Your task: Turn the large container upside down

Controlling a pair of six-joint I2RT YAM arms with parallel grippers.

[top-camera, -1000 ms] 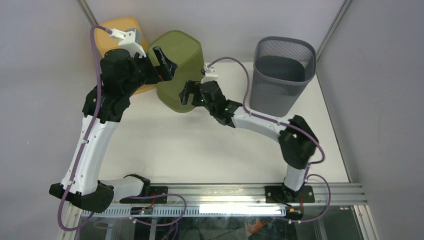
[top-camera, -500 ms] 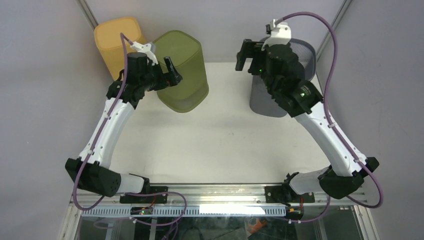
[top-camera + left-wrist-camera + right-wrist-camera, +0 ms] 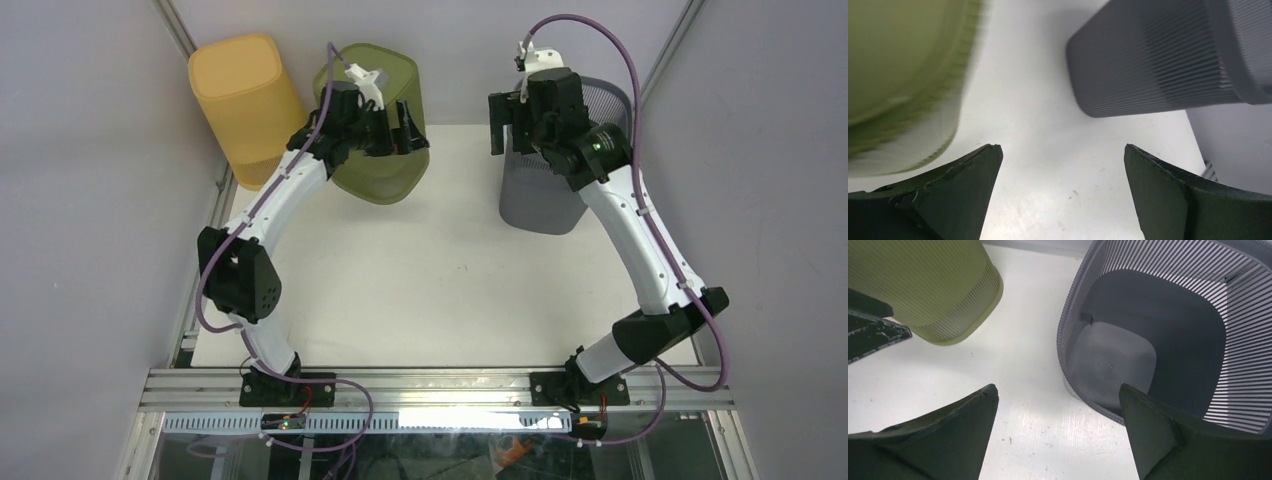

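A grey slatted bin point(image 3: 548, 196) stands upright at the back right, its mouth open upward; it also shows in the left wrist view point(image 3: 1158, 55) and the right wrist view point(image 3: 1248, 340). An olive-green bin point(image 3: 385, 180) stands at back centre-left, wide end down, and shows in both wrist views point(image 3: 898, 60) point(image 3: 933, 285). My left gripper point(image 3: 412, 132) is open and empty beside the green bin's right side point(image 3: 1061, 150). My right gripper point(image 3: 500, 125) is open and empty, above the grey bin's left rim point(image 3: 1058, 390).
An orange bin point(image 3: 240, 95) stands at the back left, against the green one. Frame posts and grey walls close the table point(image 3: 440, 290) in at back and sides. The left gripper's fingers point(image 3: 873, 327) show at the left edge of the right wrist view.
My left gripper has swung right, from the green bin's left side to its right side. My right arm left the green bin, rose to the grey bin's left rim, and is still moving there.
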